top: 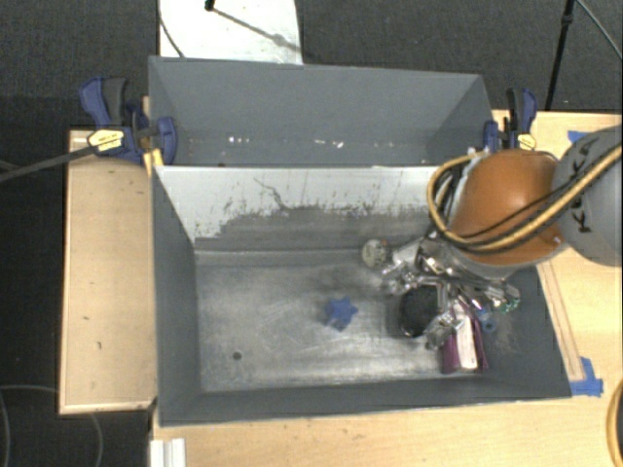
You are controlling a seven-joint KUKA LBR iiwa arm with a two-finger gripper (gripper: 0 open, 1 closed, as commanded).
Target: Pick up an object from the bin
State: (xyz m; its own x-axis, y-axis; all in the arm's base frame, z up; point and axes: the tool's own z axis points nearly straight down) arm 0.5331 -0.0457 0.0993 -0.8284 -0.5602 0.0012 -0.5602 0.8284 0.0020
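Note:
My gripper [440, 282] is low in the right part of the bin, under the arm's orange cover. A black rounded object [415, 313] lies directly at its lower left, touching or nearly touching it. A purple and white tube-like object [460, 348] lies just below the gripper near the bin's front right. A small pale round object [374, 253] rests just left of the gripper near the back wall. The view does not show anything held in the gripper.
A small blue crumpled piece [339, 312] lies alone on the bin floor, left of the black object. The arm and its cables hang over the bin's right side and hide the floor beneath.

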